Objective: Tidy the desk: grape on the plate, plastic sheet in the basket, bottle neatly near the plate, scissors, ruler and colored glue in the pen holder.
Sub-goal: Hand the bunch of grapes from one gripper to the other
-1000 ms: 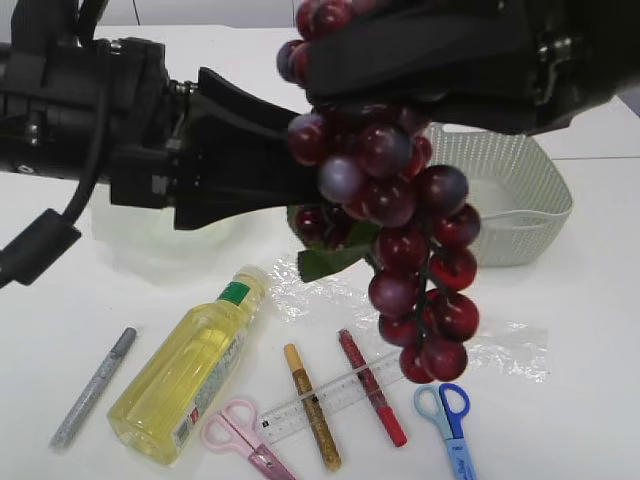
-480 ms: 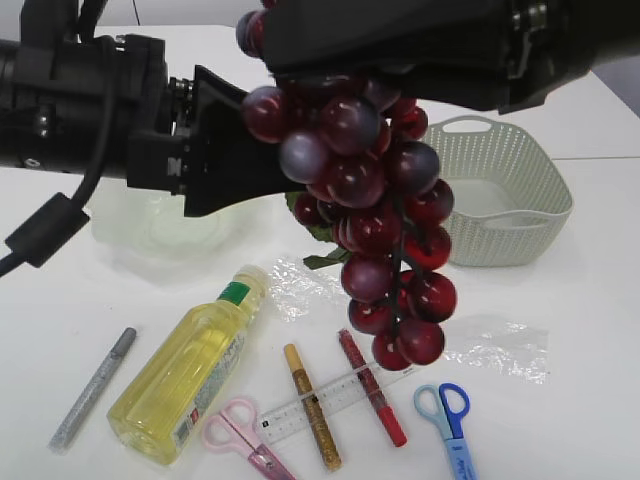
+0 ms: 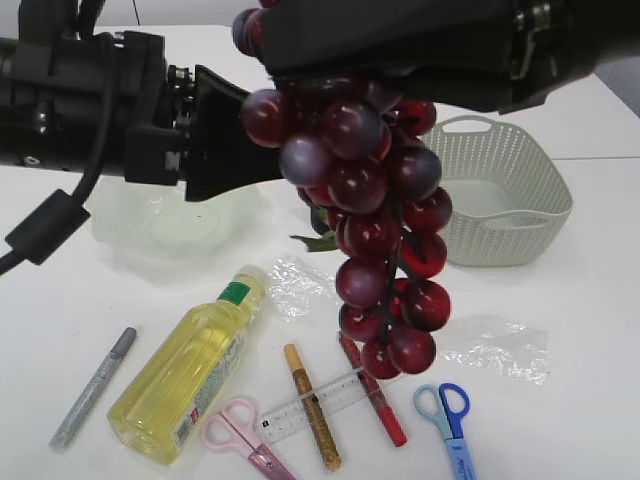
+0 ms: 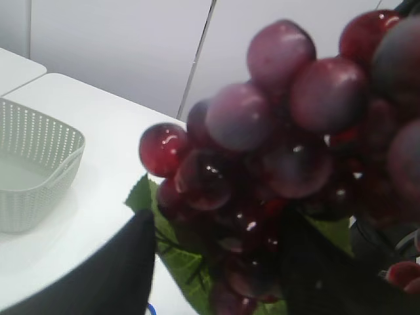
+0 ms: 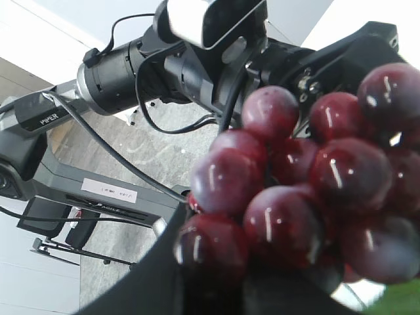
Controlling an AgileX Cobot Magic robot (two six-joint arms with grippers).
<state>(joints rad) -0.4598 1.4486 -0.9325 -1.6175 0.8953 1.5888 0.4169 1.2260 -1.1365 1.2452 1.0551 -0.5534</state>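
Note:
The grape (image 3: 370, 210) hangs in the air over the middle of the desk, its top held by my right gripper (image 3: 350, 60), which is shut on it. My left gripper (image 3: 270, 165) reaches in from the left, and in the left wrist view its fingers (image 4: 125, 262) flank the grape (image 4: 275, 164) and its green leaf. Whether they press on the bunch is unclear. The plate (image 3: 130, 235) lies behind at the left, the basket (image 3: 520, 185) at the right. The pen holder is out of view.
Along the front lie the bottle (image 3: 190, 370) on its side, silver glue (image 3: 95, 385), pink scissors (image 3: 245, 435), ruler (image 3: 300, 405), gold glue (image 3: 312, 408), red glue (image 3: 375, 395) and blue scissors (image 3: 450, 415). The plastic sheet (image 3: 495, 350) lies under the bunch.
The bunch has swung left and hangs a little higher. The left gripper's jaws have narrowed around it.

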